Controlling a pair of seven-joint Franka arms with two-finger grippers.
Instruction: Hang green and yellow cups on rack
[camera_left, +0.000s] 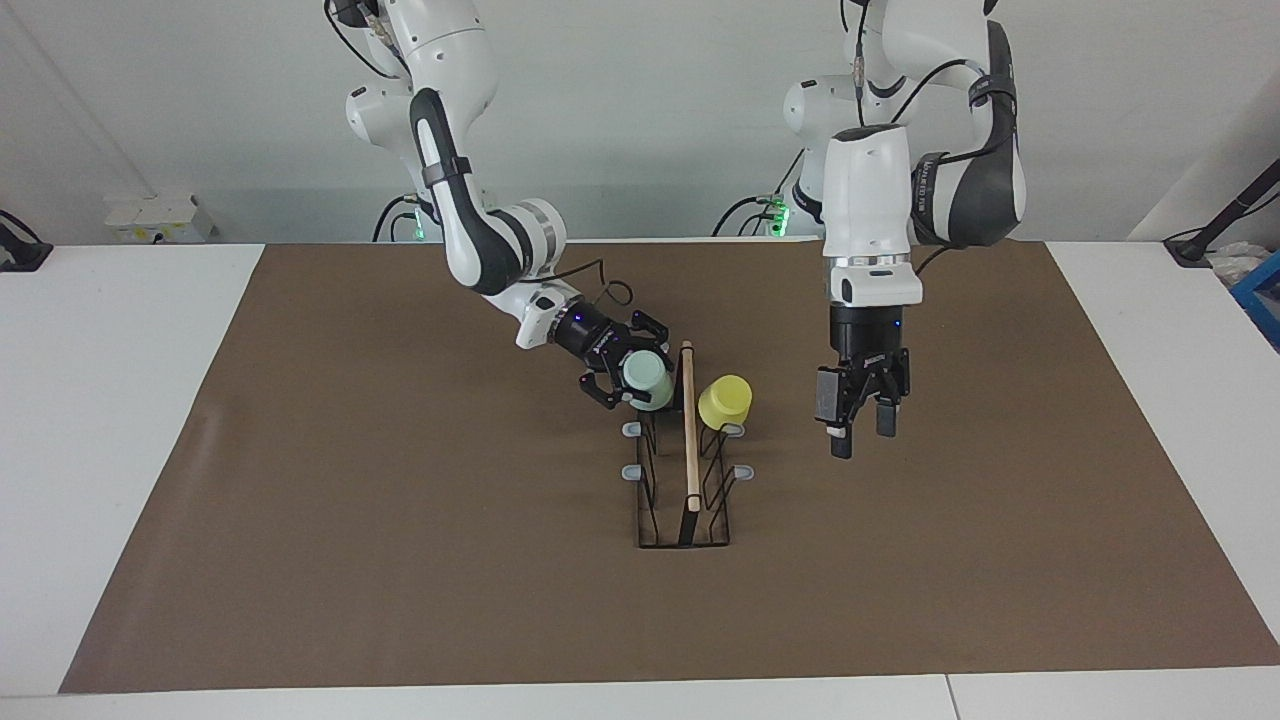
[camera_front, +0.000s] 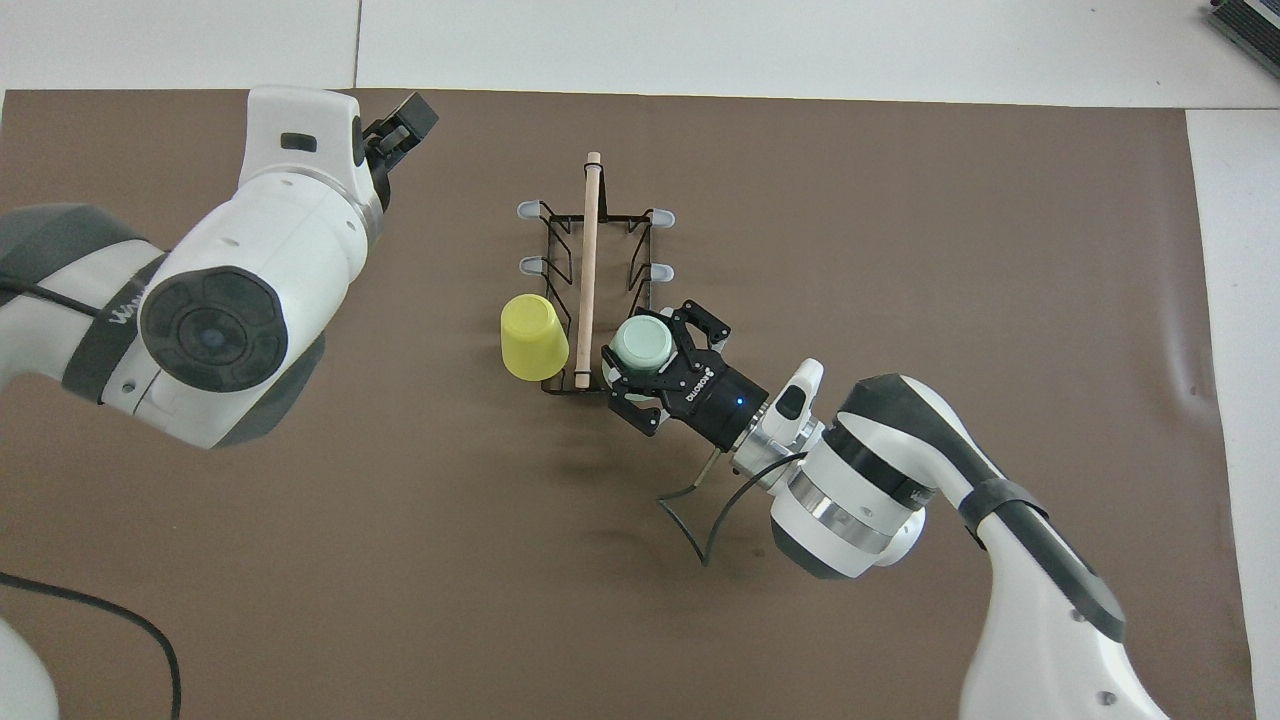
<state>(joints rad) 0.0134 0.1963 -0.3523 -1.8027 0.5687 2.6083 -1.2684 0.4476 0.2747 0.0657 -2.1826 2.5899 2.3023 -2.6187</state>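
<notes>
Overhead view, centre of frame: the right gripper (camera_front: 640, 362) has its fingers clamped on the green cup (camera_front: 641, 343), pressed against the rack (camera_front: 588, 250) at its lower end, mouth toward a peg; the yellow cup (camera_front: 533, 336) already hangs on the rod's other flank; upper left of frame, the left gripper (camera_front: 402, 125) draws away from the rack, fingers spread and empty

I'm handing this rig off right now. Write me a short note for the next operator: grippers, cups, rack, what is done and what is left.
Left gripper: open and empty, up over the brown mat toward the left arm's end of the table, apart from the rack.
Right gripper: shut on the pale mint green plastic cup, at the robots' end of the black wire rack with the wooden rod, on the right arm's side.
Bright yellow plastic cup: hanging on a rack peg on the left arm's side, nothing holding it.
Done: yellow cup hung.
Left: seat the green cup on its peg, release it, draw the right arm away.
</notes>
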